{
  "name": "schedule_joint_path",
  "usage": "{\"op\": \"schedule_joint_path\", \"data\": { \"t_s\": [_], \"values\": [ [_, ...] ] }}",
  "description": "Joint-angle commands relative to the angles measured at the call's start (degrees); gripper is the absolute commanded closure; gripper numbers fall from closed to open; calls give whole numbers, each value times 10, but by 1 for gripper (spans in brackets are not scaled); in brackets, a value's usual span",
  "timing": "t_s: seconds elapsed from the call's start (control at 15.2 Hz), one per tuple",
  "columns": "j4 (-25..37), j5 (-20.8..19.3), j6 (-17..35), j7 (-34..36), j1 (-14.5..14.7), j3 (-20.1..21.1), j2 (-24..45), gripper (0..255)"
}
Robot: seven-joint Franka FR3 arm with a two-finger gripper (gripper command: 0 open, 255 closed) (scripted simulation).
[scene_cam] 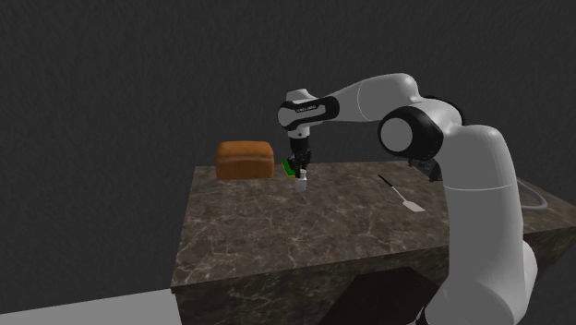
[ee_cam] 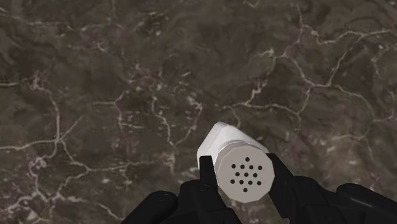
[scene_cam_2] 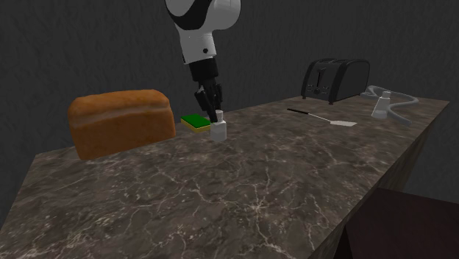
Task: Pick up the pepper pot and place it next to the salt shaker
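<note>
Second exterior view, left to right | bread loaf (scene_cam_2: 121,121): well left of the jaws, on the marble counter (scene_cam_2: 221,199) | green sponge (scene_cam_2: 196,122): just beside the jaws, left | gripper (scene_cam_2: 215,114): jaws clamped on the white pepper pot (ee_cam: 245,173), which is upright between them | spatula (scene_cam_2: 324,118): right, well apart | toaster (scene_cam_2: 335,79): farther right

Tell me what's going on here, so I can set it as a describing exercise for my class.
A white robot arm has its black gripper shut around a small white pepper pot with holes in its top. The pot is upright, at or just above the dark marble counter, beside a green sponge and a loaf of bread. A spatula and a black toaster lie further along the counter, untouched.
</note>
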Motion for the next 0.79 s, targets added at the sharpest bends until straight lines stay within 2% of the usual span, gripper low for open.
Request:
{"op": "schedule_joint_path", "data": {
  "t_s": [0.0, 0.2, 0.73],
  "values": [
    [0, 0, 0, 0, 0, 0, 0, 255],
    [0, 0, 0, 0, 0, 0, 0, 255],
    [39, -1, -54, -2, 0, -1, -15, 255]
  ]
}}
